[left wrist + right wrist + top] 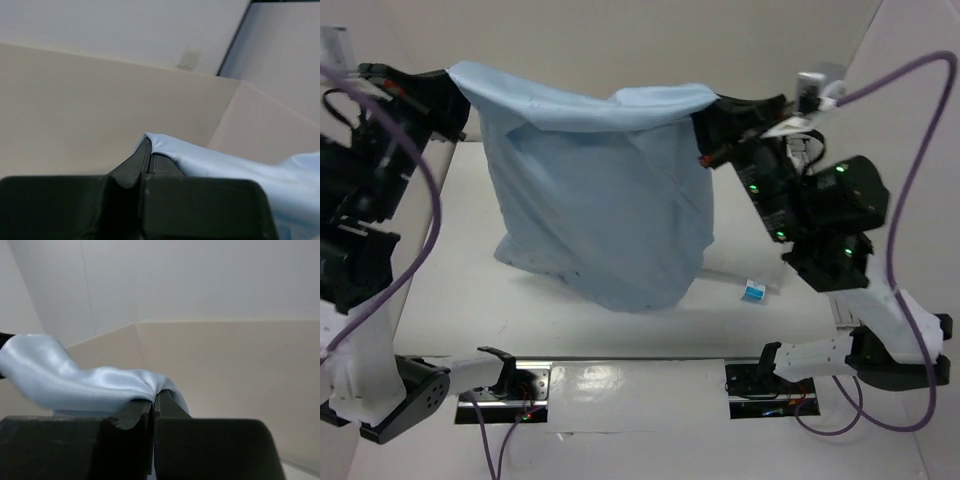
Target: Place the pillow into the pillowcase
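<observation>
The light blue pillowcase (600,190) hangs as a sack between my two grippers, and its bottom rests on the white surface. My left gripper (453,80) is shut on its top left corner, seen pinched in the left wrist view (148,147). My right gripper (705,118) is shut on its top right corner, with cloth (90,382) bunched at the fingertips (156,399). A small blue-and-white tag (753,291) lies right of the pillowcase's lower edge. I cannot tell the pillow's white body from the white surface, or whether part of it is under the cloth.
Pale walls enclose the table (450,290) at the back and both sides. Purple cables (910,150) loop beside both arms. The arm bases (760,385) sit at the near edge.
</observation>
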Controlling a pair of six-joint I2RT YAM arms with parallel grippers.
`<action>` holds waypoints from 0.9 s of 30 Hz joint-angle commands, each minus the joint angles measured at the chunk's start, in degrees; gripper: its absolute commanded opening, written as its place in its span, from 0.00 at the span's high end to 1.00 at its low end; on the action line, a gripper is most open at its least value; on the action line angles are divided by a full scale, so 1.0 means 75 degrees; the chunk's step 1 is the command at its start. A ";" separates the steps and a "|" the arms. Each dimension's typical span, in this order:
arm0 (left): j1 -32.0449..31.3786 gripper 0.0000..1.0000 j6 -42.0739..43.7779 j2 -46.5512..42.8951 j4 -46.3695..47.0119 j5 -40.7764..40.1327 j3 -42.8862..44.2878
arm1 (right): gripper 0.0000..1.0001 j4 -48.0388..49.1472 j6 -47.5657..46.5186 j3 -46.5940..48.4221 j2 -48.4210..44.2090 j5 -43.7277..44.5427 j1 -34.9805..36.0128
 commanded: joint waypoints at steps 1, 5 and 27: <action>0.0074 1.00 0.0339 0.0857 -0.0402 -0.1570 -0.0140 | 1.00 0.1006 -0.1307 0.0658 0.1205 0.0465 -0.0013; 0.0564 1.00 0.0515 0.1653 -0.0741 -0.2472 -0.0140 | 1.00 0.0996 -0.2127 0.1735 0.3123 0.0465 -0.0094; 0.4657 0.59 -0.0213 0.4640 -0.1638 0.0674 -0.0707 | 0.25 -0.0795 0.2594 0.6750 1.0172 -0.6271 -0.4629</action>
